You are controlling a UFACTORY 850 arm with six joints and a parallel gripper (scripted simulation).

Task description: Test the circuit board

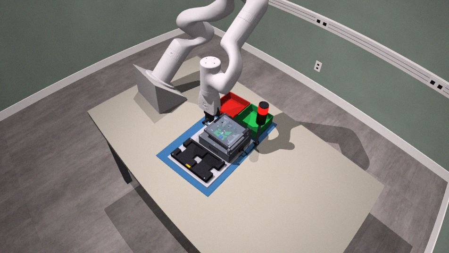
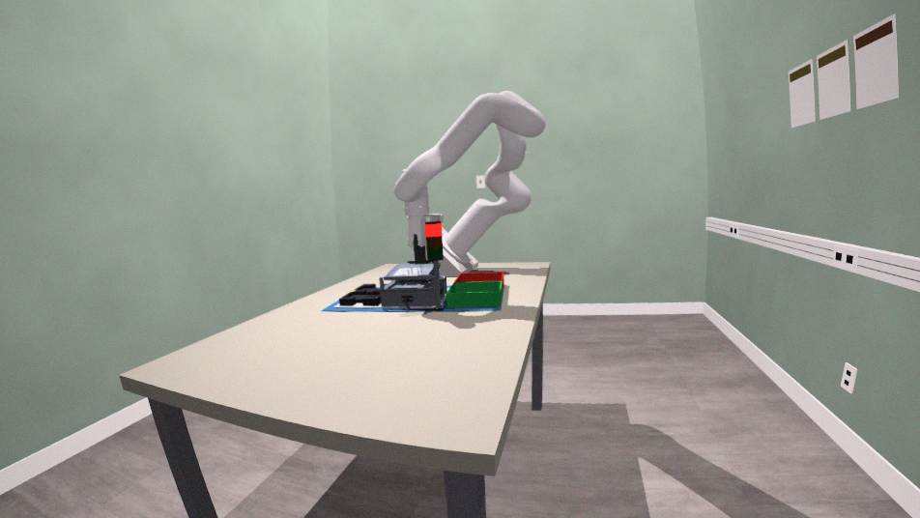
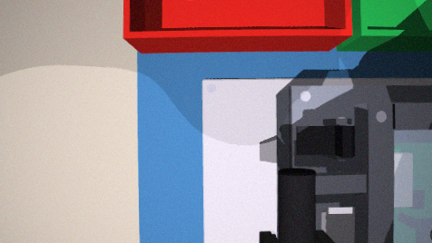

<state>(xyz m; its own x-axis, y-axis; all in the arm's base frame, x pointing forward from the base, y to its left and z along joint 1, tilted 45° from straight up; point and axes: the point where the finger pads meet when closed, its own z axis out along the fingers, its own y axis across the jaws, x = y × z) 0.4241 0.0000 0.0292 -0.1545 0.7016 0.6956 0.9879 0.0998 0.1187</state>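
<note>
The grey tester (image 1: 216,147) (image 2: 412,294) (image 3: 363,181) stands with its clear lid (image 1: 224,129) down flat. The green circuit board (image 1: 223,133) (image 3: 410,190) lies inside, under the lid. The signal light (image 1: 262,110) (image 2: 433,229) beside the tester glows red. My gripper (image 1: 208,120) (image 2: 416,248) (image 3: 295,204) is shut on the lid's black handle. It points straight down at the tester's back edge, on the side toward the red bin, over dark latch parts (image 3: 318,140). The red bin (image 1: 241,101) (image 2: 479,276) (image 3: 236,43) and the green bin (image 1: 245,121) (image 2: 474,296) (image 3: 377,18) stand side by side behind the tester, both empty.
The black tray (image 1: 197,158) (image 2: 360,297) lies empty in front of the tester, on a white plate (image 3: 236,181) on the blue mat (image 1: 169,150) (image 3: 168,159). The arm's base (image 1: 157,91) stands at the table's back left.
</note>
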